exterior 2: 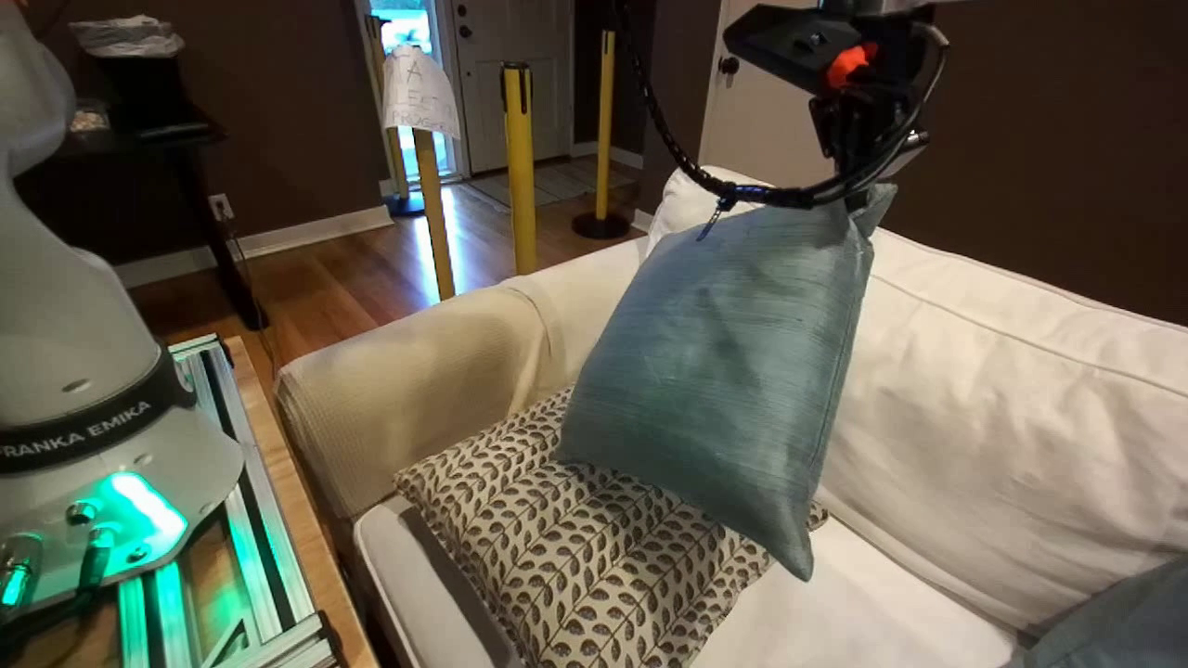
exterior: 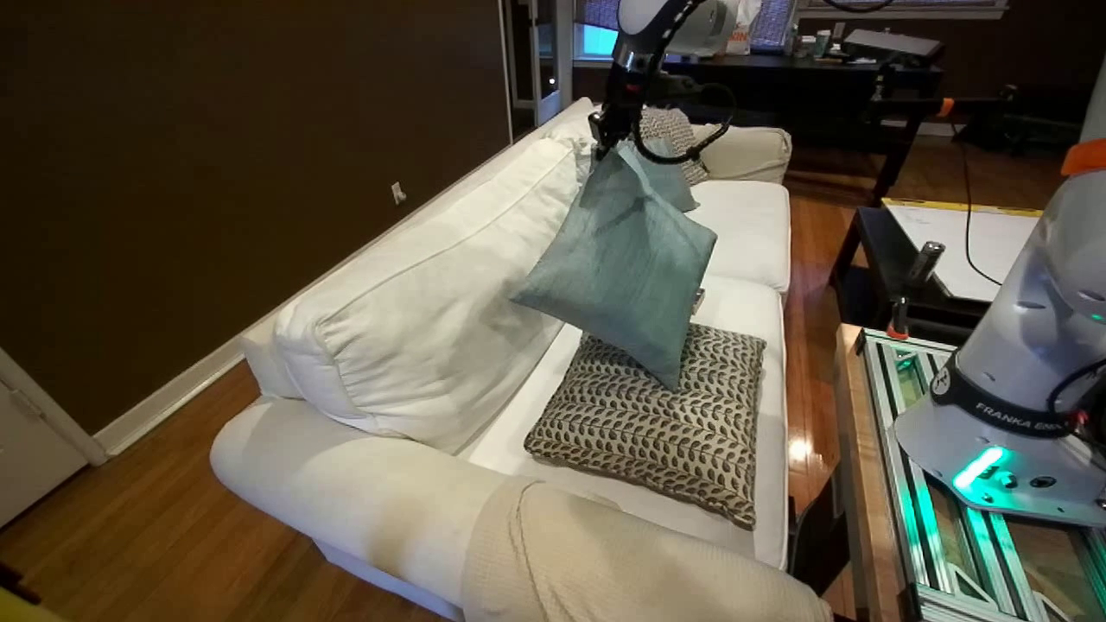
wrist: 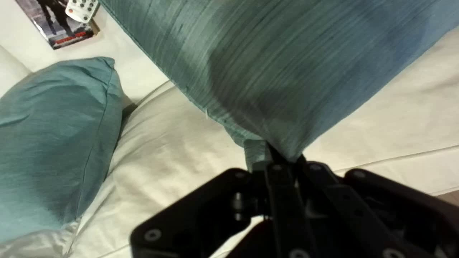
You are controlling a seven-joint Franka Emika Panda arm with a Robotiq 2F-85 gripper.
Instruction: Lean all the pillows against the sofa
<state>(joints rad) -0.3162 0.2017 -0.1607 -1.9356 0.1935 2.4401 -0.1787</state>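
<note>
The cream sofa (exterior: pixel 739 225) ran from near to far along a dark brown wall (exterior: pixel 259 112) in an exterior view, with wooden floor (exterior: pixel 173 527) at the near left and, to the right, the surface (exterior: pixel 851 406) bearing the robot's base (exterior: pixel 994 432). Yellow posts (exterior 2: pixel 522 176) and a white door (exterior 2: pixel 549 83) showed beyond the sofa's armrest (exterior 2: pixel 408 390) in an exterior view. The pincer (wrist: pixel 287 159) was clenched on a corner of a blue pillow (exterior: pixel 622 250), which hung tilted over the seat (exterior: pixel 747 304), near the back cushion (exterior: pixel 432 298); whether its lower corner touched the patterned pillow (exterior: pixel 657 423) beneath could not be told. That patterned pillow lay flat near the armrest, its right side close to the seat's front edge, where only a thin strip of white showed. Past that edge, a narrow gap of floor parted sofa from surface. Farther along, a second blue pillow (wrist: pixel 61 143) stood by the sofa's back, with bare seat open to its right. A remote (wrist: pixel 82 10) overlapped a picture-covered case (wrist: pixel 59 27) on the seat near that second blue pillow.
</note>
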